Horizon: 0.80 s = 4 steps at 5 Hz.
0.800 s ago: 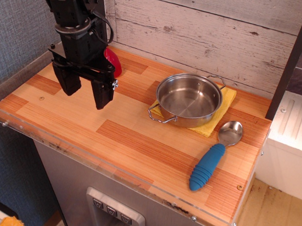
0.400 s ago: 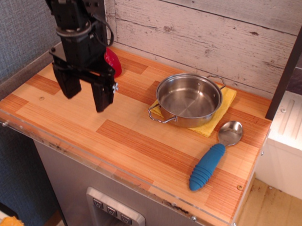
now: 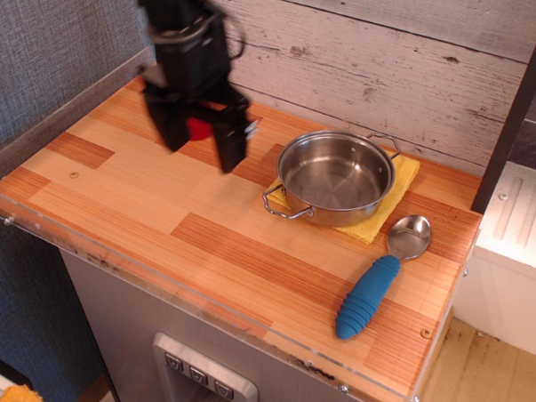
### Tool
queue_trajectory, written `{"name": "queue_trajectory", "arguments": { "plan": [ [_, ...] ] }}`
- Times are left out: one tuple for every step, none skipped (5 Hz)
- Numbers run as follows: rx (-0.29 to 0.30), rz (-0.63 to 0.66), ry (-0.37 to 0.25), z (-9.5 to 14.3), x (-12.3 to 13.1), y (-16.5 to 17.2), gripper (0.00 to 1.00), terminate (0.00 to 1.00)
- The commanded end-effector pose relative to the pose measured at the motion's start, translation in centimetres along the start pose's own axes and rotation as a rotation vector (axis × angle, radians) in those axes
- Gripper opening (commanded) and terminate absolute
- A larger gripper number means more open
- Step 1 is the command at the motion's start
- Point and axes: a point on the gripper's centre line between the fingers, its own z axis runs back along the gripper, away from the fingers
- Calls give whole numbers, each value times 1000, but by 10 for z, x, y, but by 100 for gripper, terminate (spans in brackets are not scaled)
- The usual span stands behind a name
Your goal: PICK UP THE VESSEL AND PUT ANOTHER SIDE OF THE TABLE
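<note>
The vessel, a shallow shiny steel pan with two wire loop handles, sits upright on a yellow cloth at the back right of the wooden table. My gripper is black, open and empty. It hangs above the table's back middle, to the left of the pan and apart from it. A red object shows between its two fingers, behind them.
A blue-handled metal spoon lies in front of the pan, near the right front corner. A clear acrylic rim runs along the table's front edge. A whitewashed plank wall stands behind, and a dark post at the right.
My gripper has moved right and toward the back wall, closer to the pan, still open. The pan, cloth and spoon have not moved.
</note>
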Motion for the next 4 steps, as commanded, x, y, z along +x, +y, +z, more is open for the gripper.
{"name": "queue_trajectory", "arguments": {
  "plan": [
    [-16,30,-72,6,51,-8,100,0],
    [-5,42,-59,-11,65,-13,100,0],
    [3,21,-44,-27,72,-21,100,0],
    [13,-11,-27,-40,73,-32,100,0]
  ]
}}
